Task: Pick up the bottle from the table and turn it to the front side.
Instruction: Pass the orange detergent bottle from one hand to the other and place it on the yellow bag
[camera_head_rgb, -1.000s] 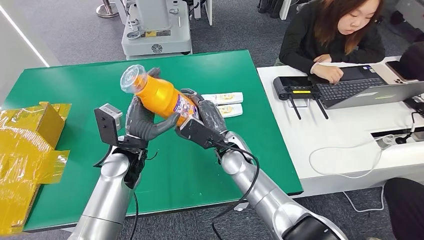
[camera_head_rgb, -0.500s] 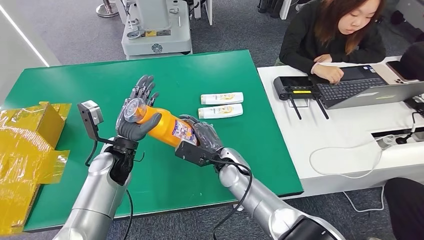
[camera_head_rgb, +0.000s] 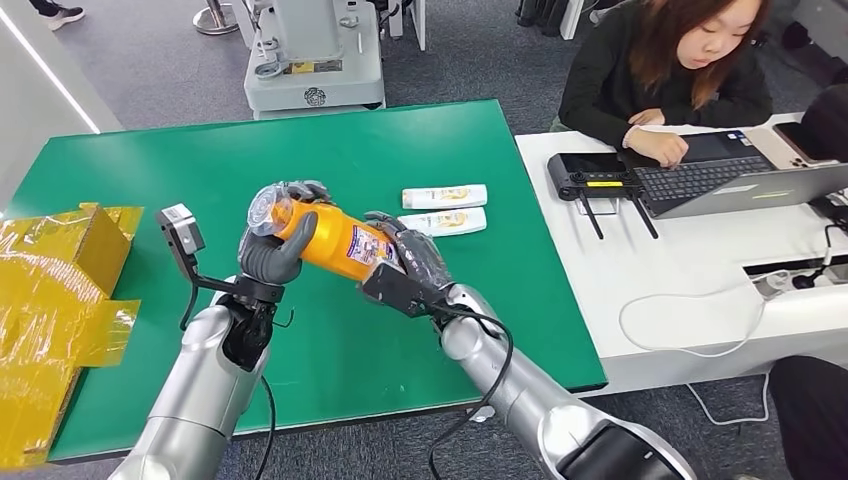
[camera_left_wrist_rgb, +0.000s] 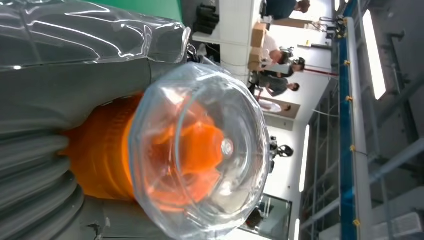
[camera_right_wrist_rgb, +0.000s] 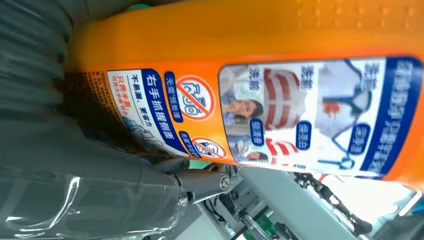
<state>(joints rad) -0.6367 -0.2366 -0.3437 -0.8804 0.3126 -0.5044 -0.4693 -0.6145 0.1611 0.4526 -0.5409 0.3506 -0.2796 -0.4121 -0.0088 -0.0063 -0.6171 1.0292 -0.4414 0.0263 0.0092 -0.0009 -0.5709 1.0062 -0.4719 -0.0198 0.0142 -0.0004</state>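
Gripping the orange bottle (camera_head_rgb: 335, 238) above the table, both hands (camera_head_rgb: 268, 250) (camera_head_rgb: 410, 262) clasp it; right wrist view reveals its label (camera_right_wrist_rgb: 280, 115).

a green counter (camera_head_rgb: 420, 150) stands on grey carpet (camera_head_rgb: 150, 60). beside it a white desk (camera_head_rgb: 680, 270) carries a laptop (camera_head_rgb: 740, 180), a black controller (camera_head_rgb: 590, 172) and a white cable (camera_head_rgb: 690, 310); a person (camera_head_rgb: 665, 70) sits behind it. a white machine base (camera_head_rgb: 315, 60) stands beyond the counter. yellow wrapping (camera_head_rgb: 50, 290) lies at the counter's edge.
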